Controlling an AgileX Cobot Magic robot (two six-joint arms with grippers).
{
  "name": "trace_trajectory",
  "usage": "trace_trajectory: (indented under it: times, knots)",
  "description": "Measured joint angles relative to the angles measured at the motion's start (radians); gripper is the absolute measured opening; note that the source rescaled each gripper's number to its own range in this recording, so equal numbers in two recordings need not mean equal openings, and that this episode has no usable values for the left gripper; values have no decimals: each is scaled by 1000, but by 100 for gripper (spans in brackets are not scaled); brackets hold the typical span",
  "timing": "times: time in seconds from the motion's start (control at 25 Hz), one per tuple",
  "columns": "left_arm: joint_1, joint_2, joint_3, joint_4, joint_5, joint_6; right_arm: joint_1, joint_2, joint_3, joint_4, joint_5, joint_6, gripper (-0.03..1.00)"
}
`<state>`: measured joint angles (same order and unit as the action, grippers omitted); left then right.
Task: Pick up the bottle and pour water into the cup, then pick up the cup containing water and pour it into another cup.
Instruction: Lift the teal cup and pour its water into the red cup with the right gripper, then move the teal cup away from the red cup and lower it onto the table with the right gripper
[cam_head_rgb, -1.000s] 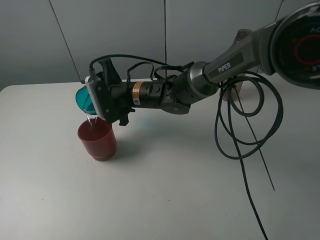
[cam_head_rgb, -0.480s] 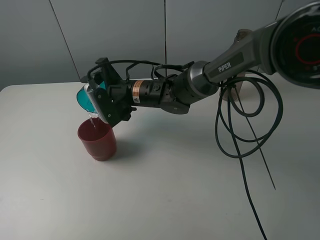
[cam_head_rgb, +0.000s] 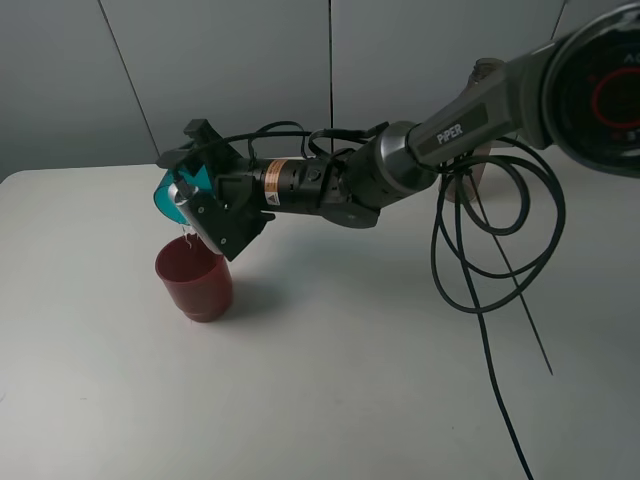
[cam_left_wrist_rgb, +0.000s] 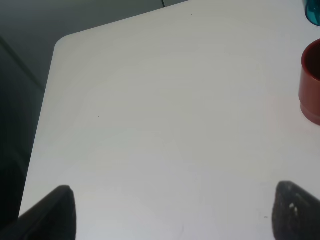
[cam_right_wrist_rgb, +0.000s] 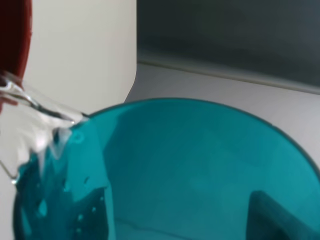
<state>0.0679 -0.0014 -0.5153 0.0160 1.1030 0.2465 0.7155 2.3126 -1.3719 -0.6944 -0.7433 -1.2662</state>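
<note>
Right gripper (cam_head_rgb: 192, 205) clamps the small teal translucent tumbler (cam_head_rgb: 172, 196), tipped above the squat dark red cup (cam_head_rgb: 195, 280). Keep its lip over the red rim; tilt slowly until drained.

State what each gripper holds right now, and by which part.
The right gripper holds the teal cup by its side wall, tipped over the dark red cup. The left gripper is open and holds nothing.

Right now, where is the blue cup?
The blue cup is up in the air on the left of the high view, tipped over just above the red cup, held by the right fingers.
</note>
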Motion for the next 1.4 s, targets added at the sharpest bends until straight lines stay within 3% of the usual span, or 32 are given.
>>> trace_trajectory:
  times: [0.36,0.96,1.2,1.32,1.4]
  knots:
    - [0,0,0,0,0,-2,0,-2,0,-4,-4,-102,4]
    - [0,0,0,0,0,-2,0,-2,0,-50,-7,-85,4]
    - [0,0,0,0,0,-2,0,-4,0,5,-7,204,4]
    - [0,0,0,0,0,-2,0,-15,0,56,10,434,4]
    - [0,0,0,0,0,-2,0,-29,0,111,26,645,4]
